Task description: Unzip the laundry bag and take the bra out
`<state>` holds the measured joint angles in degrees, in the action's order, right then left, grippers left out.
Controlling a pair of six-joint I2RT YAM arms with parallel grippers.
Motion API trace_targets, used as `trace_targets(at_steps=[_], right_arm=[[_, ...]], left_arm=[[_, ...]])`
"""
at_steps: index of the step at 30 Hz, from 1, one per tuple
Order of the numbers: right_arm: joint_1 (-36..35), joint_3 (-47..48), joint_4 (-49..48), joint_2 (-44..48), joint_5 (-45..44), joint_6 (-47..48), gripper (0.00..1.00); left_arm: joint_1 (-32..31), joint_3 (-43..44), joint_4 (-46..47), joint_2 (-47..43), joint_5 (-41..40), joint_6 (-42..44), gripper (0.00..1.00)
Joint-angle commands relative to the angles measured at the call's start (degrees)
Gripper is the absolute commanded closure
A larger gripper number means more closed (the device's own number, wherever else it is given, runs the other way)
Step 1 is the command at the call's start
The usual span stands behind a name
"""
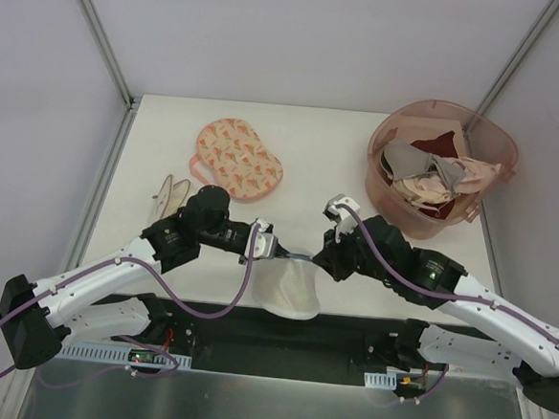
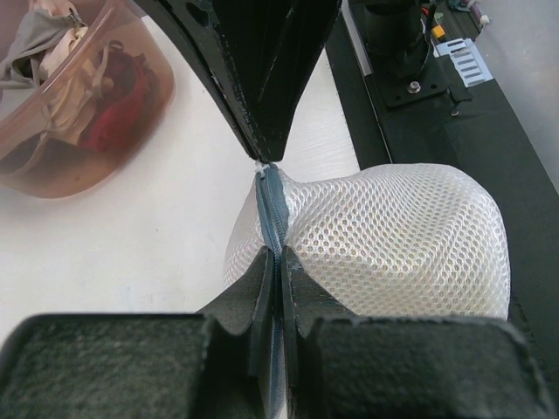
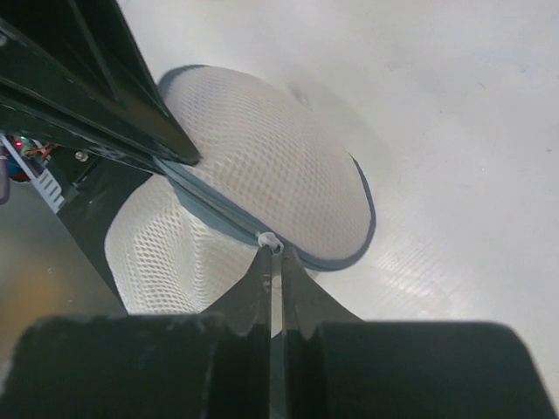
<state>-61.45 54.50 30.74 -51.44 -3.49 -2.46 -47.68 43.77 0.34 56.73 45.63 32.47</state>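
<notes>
The left tool (image 1: 278, 254) is clamped on the grey-blue zipper rim (image 2: 271, 205) of the laundry bag (image 1: 288, 289), pinching the tape edge-on. That hold looks meant to anchor the bag, so the zipper has something to pull against. The bag is slung between the two tools at the near edge of the tabletop (image 1: 170, 135), its white mesh dome sagging past that edge. No yellow shows through the mesh, so the bra is out of sight, presumably inside. Just right of the anchor, the right tool (image 1: 312, 260) is closed with its tips on the small white zipper pull (image 3: 269, 239) — placed, I judge, to draw it along the rim away from the left tool. The zipper looks closed. Far right, the pink tub (image 1: 422, 227) of other garments stands well apart.
</notes>
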Motion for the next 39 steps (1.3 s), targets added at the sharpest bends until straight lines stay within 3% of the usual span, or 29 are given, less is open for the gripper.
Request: trace_targets(at_steps=[1,13,22,27,28,29,32,34,39], right_arm=[[1.24,-2.82,2.48,4.14,-5.65,-0.88,0.99],[7.39,-9.93,-0.32,4.77,-5.57,-2.37,0.99],[8.45,-11.7,-10.25,-4.36,-3.11,-4.39,0.99],[8.28,-9.15,-10.88,-9.38,-2.23,-5.62,0.99],[8.28,-8.71,-9.83,-9.12,-3.01,-5.8,0.93],[8.36,-8.45,-9.13,-8.51,-3.71,-5.98,0.68],[8.36,-8.01,-6.32,-3.68,-7.75,-6.77,0.28],[8.45,-7.92,-2.64,-0.52,-12.13,-7.21,0.22],[8.36,-8.97,5.81,12.05,-21.9,-9.93,0.19]], left_arm=[[-0.39,0.35,0.8,-2.59,0.08,1.63,1.0],[-0.13,0.88,0.63,-6.63,1.04,1.37,1.0],[-0.13,0.53,1.85,-7.86,2.19,0.14,1.0],[-0.13,0.18,2.39,-8.13,0.61,-0.65,1.0],[-0.04,0.0,2.39,-8.39,0.0,-0.74,1.0],[-0.13,0.0,2.39,-8.56,-0.79,-0.83,1.0],[-0.04,0.18,2.47,-8.13,-7.54,-1.96,1.0],[-0.04,1.14,2.56,-6.9,-14.64,-3.81,1.0],[-0.13,4.3,3.61,-3.21,-27.67,-8.9,1.0]])
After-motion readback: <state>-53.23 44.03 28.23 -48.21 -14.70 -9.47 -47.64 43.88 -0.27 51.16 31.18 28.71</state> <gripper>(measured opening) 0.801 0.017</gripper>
